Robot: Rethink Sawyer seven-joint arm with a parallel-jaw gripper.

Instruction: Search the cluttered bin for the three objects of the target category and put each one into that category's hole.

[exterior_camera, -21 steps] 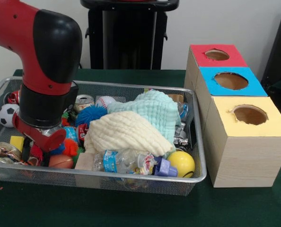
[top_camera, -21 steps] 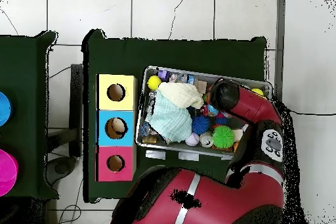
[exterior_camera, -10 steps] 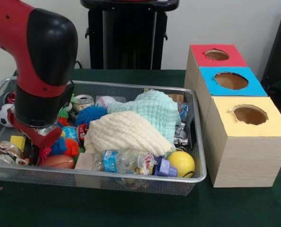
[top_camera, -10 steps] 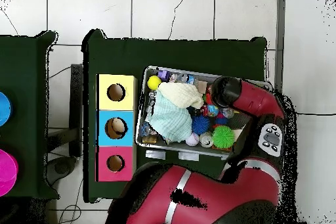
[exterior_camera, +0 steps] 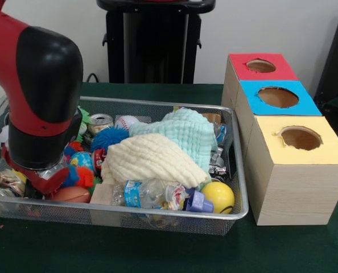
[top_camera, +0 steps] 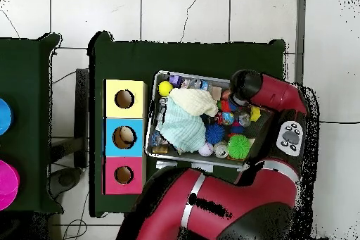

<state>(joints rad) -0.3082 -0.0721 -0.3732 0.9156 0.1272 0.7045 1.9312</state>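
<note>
A wire mesh bin (exterior_camera: 72, 215) holds mixed clutter: a cream cloth (exterior_camera: 149, 159) over a mint cloth (exterior_camera: 183, 133), a yellow ball (exterior_camera: 218, 196), a crushed plastic bottle (exterior_camera: 149, 193), a blue spiky ball (exterior_camera: 108, 137), a can (exterior_camera: 101, 122) and a baseball (exterior_camera: 126, 121). My gripper (exterior_camera: 44, 181) is low inside the bin's left end, beside a brown ball (exterior_camera: 73, 194); the bulky red and black wrist hides it. In the overhead view the arm's end (top_camera: 246, 86) covers the bin's upper right corner (top_camera: 271, 91).
Three wooden boxes with round holes stand right of the bin: red top (exterior_camera: 261, 67), blue top (exterior_camera: 278, 98), yellow top (exterior_camera: 301, 139). Overhead they line the bin's left side, yellow (top_camera: 124, 99) uppermost. A green spiky ball (top_camera: 239, 146) lies by the bin's lower edge.
The arm has slid step by step toward the bin's left end in the front view, now hiding the soccer ball. The cloths and other clutter have not shifted.
</note>
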